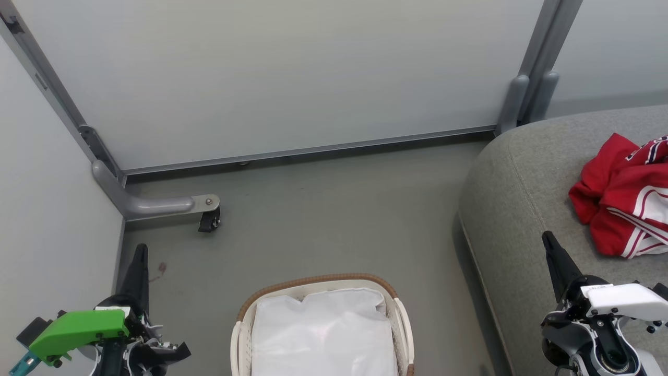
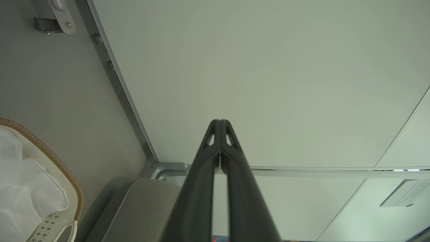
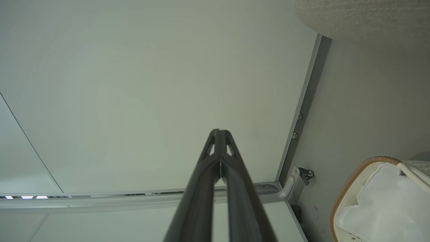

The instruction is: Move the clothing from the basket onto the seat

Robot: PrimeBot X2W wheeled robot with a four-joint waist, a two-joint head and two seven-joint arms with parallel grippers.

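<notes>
The red clothing (image 1: 623, 196) with white stripes lies crumpled on the grey seat (image 1: 514, 193) at the right. The cream basket (image 1: 318, 284) with its tan rim stands on the floor at bottom centre, holding the white liner cloth (image 1: 323, 334); no red shows inside. The basket (image 2: 50, 158) is at the left wrist view's lower left, and the basket (image 3: 352, 183) at the right wrist view's lower right. My left gripper (image 1: 140, 250) is shut and empty, left of the basket; its tips (image 2: 220, 121) meet. My right gripper (image 1: 548, 239) is shut over the seat's front, its tips (image 3: 220, 131) together.
Grey partition panels (image 1: 282, 73) wall off the back and left. A metal foot with a black caster (image 1: 209, 222) juts onto the floor (image 1: 334, 209) at the left. A partition post (image 1: 527, 89) stands by the seat's back corner.
</notes>
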